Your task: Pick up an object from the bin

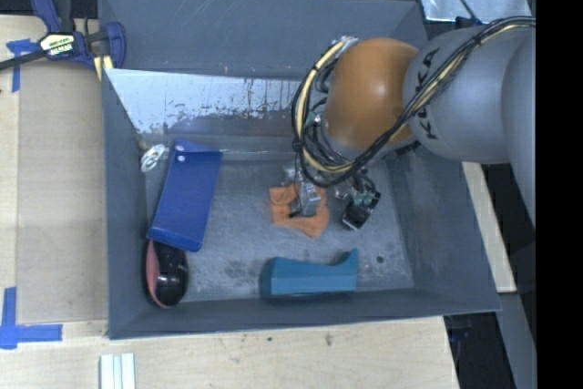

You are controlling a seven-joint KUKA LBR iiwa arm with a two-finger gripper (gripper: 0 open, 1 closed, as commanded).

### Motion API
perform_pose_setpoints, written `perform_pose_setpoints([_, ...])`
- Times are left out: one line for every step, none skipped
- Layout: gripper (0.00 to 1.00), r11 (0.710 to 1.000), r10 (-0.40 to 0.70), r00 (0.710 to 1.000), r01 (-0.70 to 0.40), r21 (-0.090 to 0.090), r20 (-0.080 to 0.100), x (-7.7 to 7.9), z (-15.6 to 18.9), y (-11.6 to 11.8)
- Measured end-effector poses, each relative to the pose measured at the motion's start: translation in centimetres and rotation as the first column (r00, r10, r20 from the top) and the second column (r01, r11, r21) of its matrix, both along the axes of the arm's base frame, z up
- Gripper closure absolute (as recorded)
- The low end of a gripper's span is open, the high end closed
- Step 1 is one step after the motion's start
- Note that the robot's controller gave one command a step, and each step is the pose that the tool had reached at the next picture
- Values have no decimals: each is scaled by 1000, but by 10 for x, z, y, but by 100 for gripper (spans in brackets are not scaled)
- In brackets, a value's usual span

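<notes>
My gripper (pixel 305 199) is down in the middle of the bin, right on top of a small crumpled orange piece (pixel 315 223). Its metal fingers reach into the top of that orange piece, and the piece spreads out to the left and below them. Whether the fingers grip it cannot be made out. A teal blue block with a raised right end (pixel 308 276) lies just below, near the bin's front wall.
A flat blue rectangular pad (pixel 187 195) lies at the left with a small white ring (pixel 152 158) at its top corner. A dark oval thing with a pink rim (pixel 166 274) sits in the front left corner. The arm's orange dome and cables hang over the bin's right half.
</notes>
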State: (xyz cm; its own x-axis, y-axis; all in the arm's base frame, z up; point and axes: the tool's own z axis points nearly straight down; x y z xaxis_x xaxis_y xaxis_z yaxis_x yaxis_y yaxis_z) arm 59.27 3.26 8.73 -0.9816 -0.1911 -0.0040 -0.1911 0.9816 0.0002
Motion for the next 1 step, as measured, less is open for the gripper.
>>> perform_pose_setpoints([100, 1000, 0, 1000, 0, 0, 0, 0, 0, 0])
